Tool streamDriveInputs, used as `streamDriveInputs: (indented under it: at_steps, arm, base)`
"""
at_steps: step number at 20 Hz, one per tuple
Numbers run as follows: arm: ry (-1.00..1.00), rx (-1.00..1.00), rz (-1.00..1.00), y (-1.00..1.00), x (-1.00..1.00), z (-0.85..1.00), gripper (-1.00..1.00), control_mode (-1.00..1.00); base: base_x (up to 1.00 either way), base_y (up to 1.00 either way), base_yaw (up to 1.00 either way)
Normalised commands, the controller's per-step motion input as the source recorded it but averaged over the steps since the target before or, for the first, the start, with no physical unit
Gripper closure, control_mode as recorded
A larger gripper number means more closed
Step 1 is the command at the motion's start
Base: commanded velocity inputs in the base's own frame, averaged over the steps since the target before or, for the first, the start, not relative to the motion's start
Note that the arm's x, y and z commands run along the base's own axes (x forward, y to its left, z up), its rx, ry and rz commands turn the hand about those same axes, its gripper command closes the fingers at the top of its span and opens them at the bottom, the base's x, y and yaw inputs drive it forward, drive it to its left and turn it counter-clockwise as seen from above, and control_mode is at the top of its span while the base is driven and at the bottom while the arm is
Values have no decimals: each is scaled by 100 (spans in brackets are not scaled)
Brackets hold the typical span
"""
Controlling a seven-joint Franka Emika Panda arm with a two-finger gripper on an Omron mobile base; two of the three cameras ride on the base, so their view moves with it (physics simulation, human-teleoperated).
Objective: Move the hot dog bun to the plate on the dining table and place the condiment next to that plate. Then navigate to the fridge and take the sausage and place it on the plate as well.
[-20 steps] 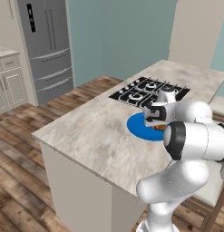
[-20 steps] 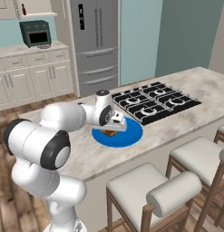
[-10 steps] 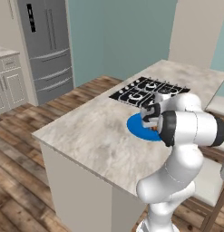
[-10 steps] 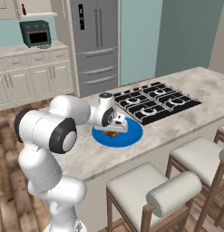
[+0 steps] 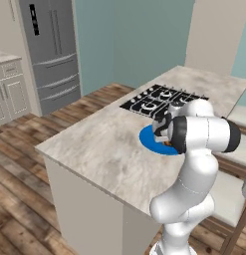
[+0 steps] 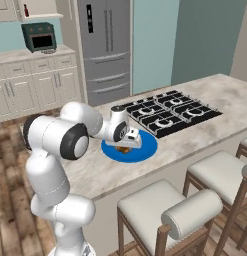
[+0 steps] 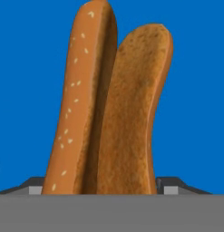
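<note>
The hot dog bun [image 7: 113, 113] is golden brown with sesame seeds, split lengthwise, and stands close to the camera in the hand view against the blue plate [image 7: 199, 90]. My gripper [image 7: 104, 185] has a fingertip against each side of the bun's near end and is shut on it. From the base cameras the gripper [image 6: 126, 143] hangs low over the round blue plate [image 6: 145, 150] on the marble island, with a bit of the bun [image 6: 124, 149] beneath it. In the left base view the gripper [image 5: 162, 129] is over the plate [image 5: 149, 139], partly behind my forearm.
A black gas cooktop [image 6: 170, 112] lies just beyond the plate. Cushioned stools [image 6: 165, 205] line the island's near side. The steel fridge [image 5: 50, 55] stands across the wooden floor, with white cabinets and a toaster oven [image 6: 40, 37] beside it.
My elbow and upper arm have swung to a new pose while the gripper stayed low over the blue plate with the bun.
</note>
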Motion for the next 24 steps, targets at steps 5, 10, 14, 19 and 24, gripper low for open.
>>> streamDriveInputs:
  at_steps: [5,10,14,19,24]
  arm:
    - [0,0,0,0,1,-24,-100,-100]
    - [-6,0,0,0,0,-4,-100,-100]
    - [-10,0,-1,0,-10,9,-100,-100]
    - [-10,0,0,1,-8,28,-100,-100]
    - [-15,0,0,4,-15,59,-100,-100]
  base:
    - [0,0,0]
    - [0,0,0]
    - [0,0,0]
    - [0,0,0]
    - [0,0,0]
